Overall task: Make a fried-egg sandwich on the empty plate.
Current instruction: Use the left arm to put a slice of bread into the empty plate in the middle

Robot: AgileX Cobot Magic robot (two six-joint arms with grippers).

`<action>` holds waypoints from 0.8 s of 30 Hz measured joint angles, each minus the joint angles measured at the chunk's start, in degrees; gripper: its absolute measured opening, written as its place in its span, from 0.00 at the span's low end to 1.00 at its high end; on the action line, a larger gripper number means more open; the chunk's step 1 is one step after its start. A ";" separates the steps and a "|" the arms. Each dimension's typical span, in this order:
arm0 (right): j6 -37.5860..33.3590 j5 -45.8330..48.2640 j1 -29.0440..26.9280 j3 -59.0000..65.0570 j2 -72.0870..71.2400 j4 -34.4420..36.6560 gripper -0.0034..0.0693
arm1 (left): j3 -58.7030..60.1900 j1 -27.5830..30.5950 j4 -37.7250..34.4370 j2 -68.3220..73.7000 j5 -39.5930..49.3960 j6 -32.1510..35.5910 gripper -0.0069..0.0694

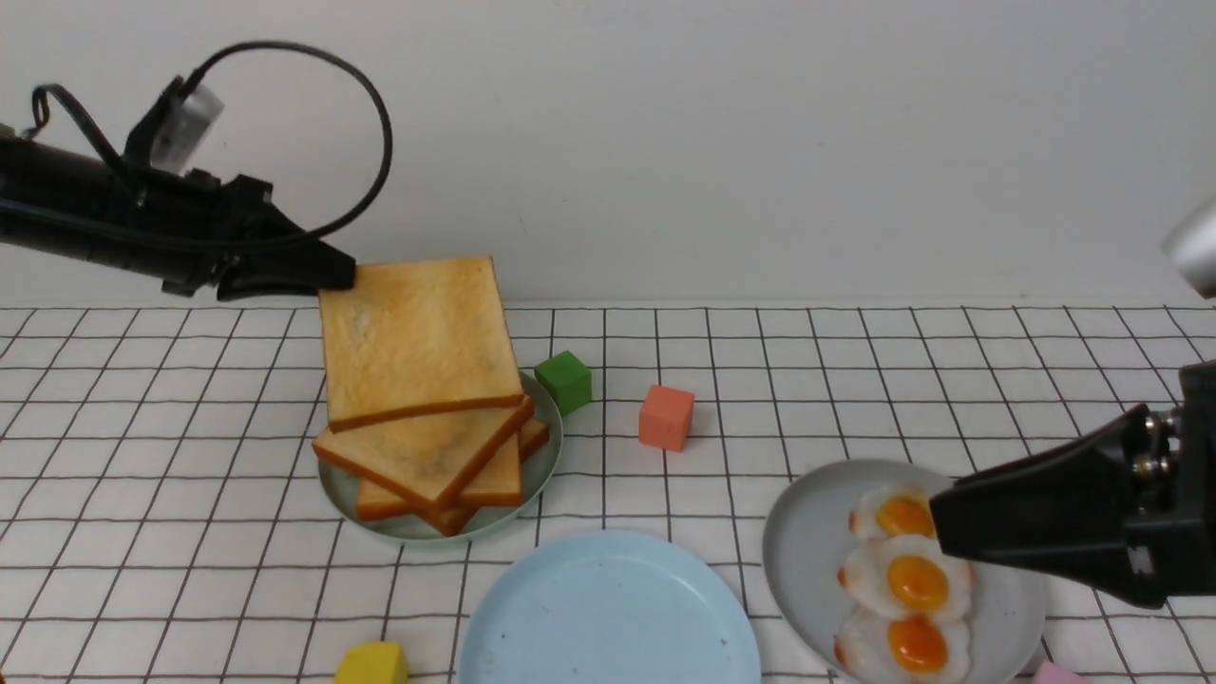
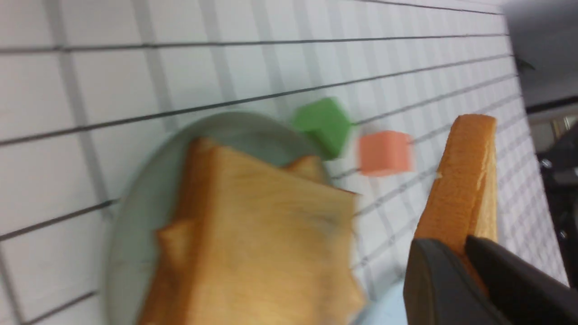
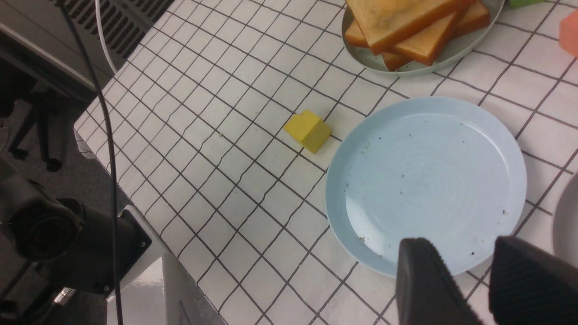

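My left gripper (image 1: 334,275) is shut on one edge of a golden toast slice (image 1: 413,342) and holds it lifted and tilted above the toast pile (image 1: 432,465) on the pale green plate (image 1: 543,454). In the left wrist view the held slice (image 2: 465,185) sticks out edge-on from the jaws. The empty sky-blue plate (image 1: 608,617) lies at the front centre and also shows in the right wrist view (image 3: 426,185). My right gripper (image 1: 940,527) is open and empty, over the fried eggs (image 1: 907,579) on the grey plate (image 1: 807,541).
A green cube (image 1: 564,382) sits right by the green plate's far rim, an orange-red cube (image 1: 666,417) lies beside it, and a yellow cube (image 1: 372,663) is at the front left of the blue plate. The table's left edge shows in the right wrist view (image 3: 90,135).
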 joint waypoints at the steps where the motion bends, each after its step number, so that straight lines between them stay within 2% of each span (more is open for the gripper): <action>1: 0.05 0.35 0.00 0.00 0.00 0.00 0.38 | 1.23 -0.42 -0.64 -2.26 0.30 0.85 0.18; 6: 0.05 2.68 0.00 0.00 0.00 -0.11 0.38 | 10.82 -6.25 -3.05 -8.32 0.58 4.56 0.18; 11: 0.05 4.90 0.00 0.00 0.00 -0.17 0.38 | 21.34 -14.18 -4.67 -8.45 -1.44 7.93 0.18; 12: 0.05 5.07 0.00 0.00 0.00 -0.17 0.38 | 21.73 -14.18 -4.73 -8.45 -1.76 8.07 0.18; 16: 0.05 6.21 0.00 0.00 0.00 -0.39 0.38 | 27.00 -19.46 -4.85 -6.85 -8.86 10.52 0.18; 24: 0.78 6.37 0.00 0.00 0.00 -3.20 0.38 | 27.74 -24.41 -2.67 -3.45 -24.20 9.26 0.20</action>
